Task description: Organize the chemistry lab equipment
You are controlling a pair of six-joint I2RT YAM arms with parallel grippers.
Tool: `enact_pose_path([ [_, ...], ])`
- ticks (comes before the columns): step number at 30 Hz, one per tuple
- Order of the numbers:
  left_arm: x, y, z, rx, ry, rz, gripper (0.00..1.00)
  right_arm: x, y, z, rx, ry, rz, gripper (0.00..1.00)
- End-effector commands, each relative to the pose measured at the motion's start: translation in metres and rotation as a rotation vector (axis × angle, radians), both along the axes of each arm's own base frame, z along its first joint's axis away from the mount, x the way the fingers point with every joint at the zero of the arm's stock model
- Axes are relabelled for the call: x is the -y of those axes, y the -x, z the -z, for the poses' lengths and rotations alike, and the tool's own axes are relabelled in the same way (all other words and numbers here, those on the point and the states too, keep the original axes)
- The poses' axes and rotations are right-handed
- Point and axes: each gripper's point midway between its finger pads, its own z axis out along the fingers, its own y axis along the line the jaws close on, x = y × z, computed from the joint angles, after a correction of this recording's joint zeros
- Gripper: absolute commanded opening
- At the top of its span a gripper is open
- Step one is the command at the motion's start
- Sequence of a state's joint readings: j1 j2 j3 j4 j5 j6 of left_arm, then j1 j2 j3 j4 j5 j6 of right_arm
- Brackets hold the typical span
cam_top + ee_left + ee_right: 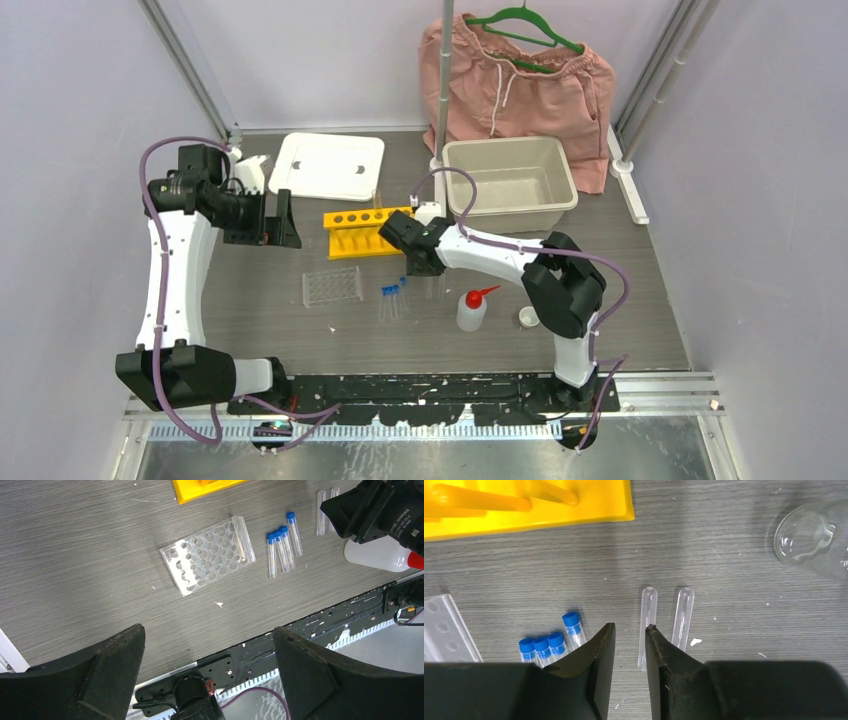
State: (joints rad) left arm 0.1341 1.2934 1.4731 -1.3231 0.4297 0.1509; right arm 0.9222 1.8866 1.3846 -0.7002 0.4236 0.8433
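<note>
beside clear tubes (683, 615), right gripper (630, 626) narrowly parted over bare tabletop (724, 555)

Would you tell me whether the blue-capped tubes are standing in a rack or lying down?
Lying down: the blue-capped tubes rest flat on the table beside the clear rack.

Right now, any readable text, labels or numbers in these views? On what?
"DAMIAO": white print on the right arm's black wrist housing, seen from the left wrist view.
Smaller white line just under it: too small to read.
Small pale label on the left arm's wrist housing, top view: too small to read.
No print shows on the squeeze bottle, clear rack or blue-capped tubes.
</note>
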Motion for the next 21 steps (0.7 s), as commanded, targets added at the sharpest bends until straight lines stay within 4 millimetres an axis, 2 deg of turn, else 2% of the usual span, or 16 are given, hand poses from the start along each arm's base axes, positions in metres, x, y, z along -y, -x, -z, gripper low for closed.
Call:
enact_pose_path([
  [1,-0.001,0.001,-0.020,0.071,-0.007,0.011,0.99,-0.002,-0.007,0.004,-0.005,-0.056,0.053,0.34],
  [12,0.001,0.001,-0.024,0.075,0.000,0.015,0.98,0.002,0.001,0.020,-0.066,-0.083,0.057,0.40],
  [21,0.001,0.002,-0.027,0.078,-0.001,0.013,0.98,0.003,0.003,0.036,-0.115,-0.078,0.055,0.40],
])
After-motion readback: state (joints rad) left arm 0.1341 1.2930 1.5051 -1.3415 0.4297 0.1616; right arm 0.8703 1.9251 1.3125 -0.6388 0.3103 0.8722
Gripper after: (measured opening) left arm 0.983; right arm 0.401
